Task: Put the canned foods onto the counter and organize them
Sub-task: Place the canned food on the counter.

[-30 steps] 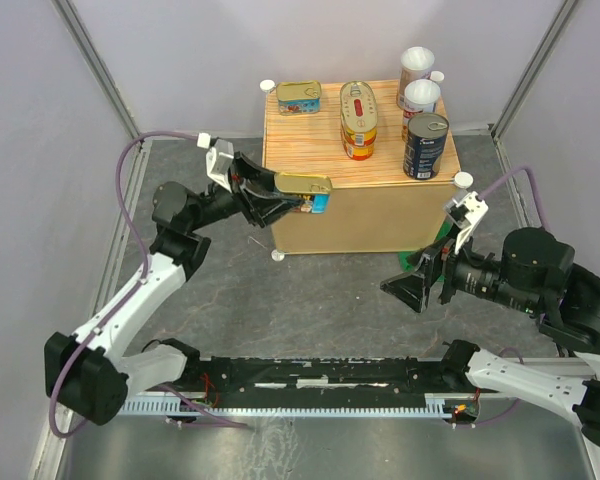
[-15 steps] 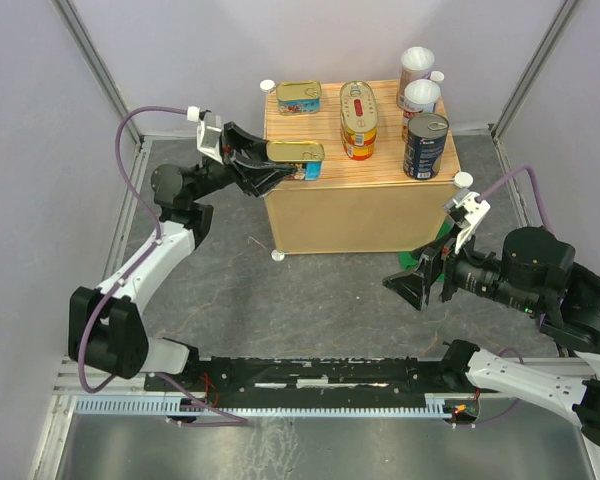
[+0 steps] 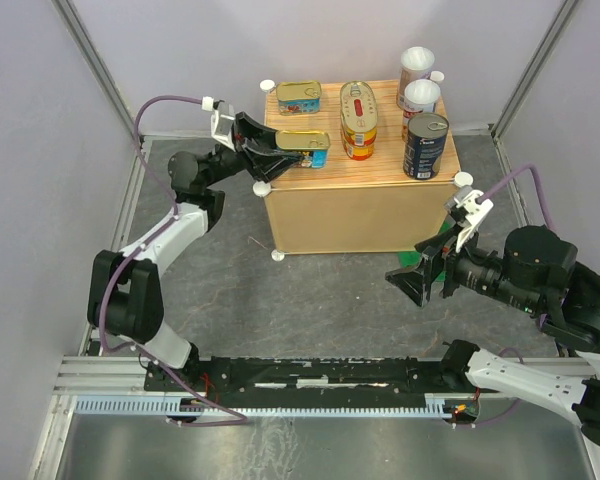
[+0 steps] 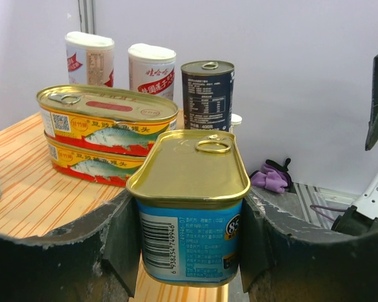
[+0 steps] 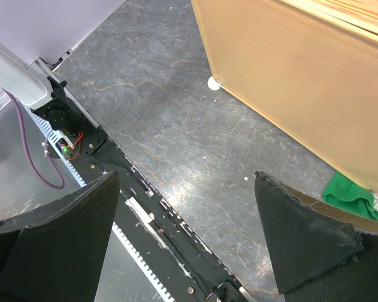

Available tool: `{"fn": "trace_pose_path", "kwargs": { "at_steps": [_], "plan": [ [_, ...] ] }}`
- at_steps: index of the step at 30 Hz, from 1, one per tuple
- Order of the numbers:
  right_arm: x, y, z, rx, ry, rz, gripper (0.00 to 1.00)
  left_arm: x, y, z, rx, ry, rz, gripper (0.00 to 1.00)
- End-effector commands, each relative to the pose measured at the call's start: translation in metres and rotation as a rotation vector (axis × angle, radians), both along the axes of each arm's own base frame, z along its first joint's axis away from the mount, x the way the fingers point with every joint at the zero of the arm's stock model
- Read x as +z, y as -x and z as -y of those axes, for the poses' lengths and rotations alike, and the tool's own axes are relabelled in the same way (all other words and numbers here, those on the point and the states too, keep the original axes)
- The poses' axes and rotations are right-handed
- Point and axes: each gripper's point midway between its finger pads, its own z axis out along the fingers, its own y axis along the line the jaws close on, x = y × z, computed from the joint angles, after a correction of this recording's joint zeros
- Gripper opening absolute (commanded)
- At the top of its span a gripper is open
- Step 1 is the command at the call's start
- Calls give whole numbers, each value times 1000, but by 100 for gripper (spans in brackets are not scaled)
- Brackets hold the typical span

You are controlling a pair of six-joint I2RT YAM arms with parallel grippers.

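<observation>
My left gripper (image 3: 298, 152) is shut on a rectangular gold-lidded tin with a blue label (image 3: 306, 148) and holds it over the left front part of the counter (image 3: 365, 205); in the left wrist view the tin (image 4: 190, 207) sits between both fingers. On the counter stand another rectangular tin (image 3: 299, 97), two stacked oval red-labelled tins (image 3: 357, 119), two white-lidded cylinders (image 3: 417, 80) and a dark blue cylinder (image 3: 425, 145). My right gripper (image 3: 418, 283) is open and empty above the floor in front of the counter's right part.
A green cloth (image 3: 418, 256) lies at the counter's front right foot, also in the right wrist view (image 5: 353, 195). A purple cloth (image 4: 271, 177) lies beyond the counter. The dark rail (image 3: 310, 375) runs along the near edge.
My left gripper has carried the blue-labelled tin back, from beside the counter's front left edge to over its top. The right arm has stayed put.
</observation>
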Motion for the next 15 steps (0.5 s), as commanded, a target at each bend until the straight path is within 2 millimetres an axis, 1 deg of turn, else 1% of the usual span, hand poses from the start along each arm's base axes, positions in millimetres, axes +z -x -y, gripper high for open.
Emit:
{"fn": "trace_pose_path", "kwargs": {
  "at_steps": [1, 4, 8, 15],
  "plan": [
    [9, -7, 2, -21, -9, 53, 95, 30, 1, -3, 17, 48, 152, 3],
    [6, -9, 1, -22, 2, 50, 95, 25, -7, 0, 12, 37, 157, 3],
    [3, -11, 1, -29, 17, 52, 95, 19, -20, -2, 20, 36, 159, 3],
    [1, -16, -1, -35, 42, 59, 95, 14, -35, -5, 12, 43, 162, 3]
  ]
}}
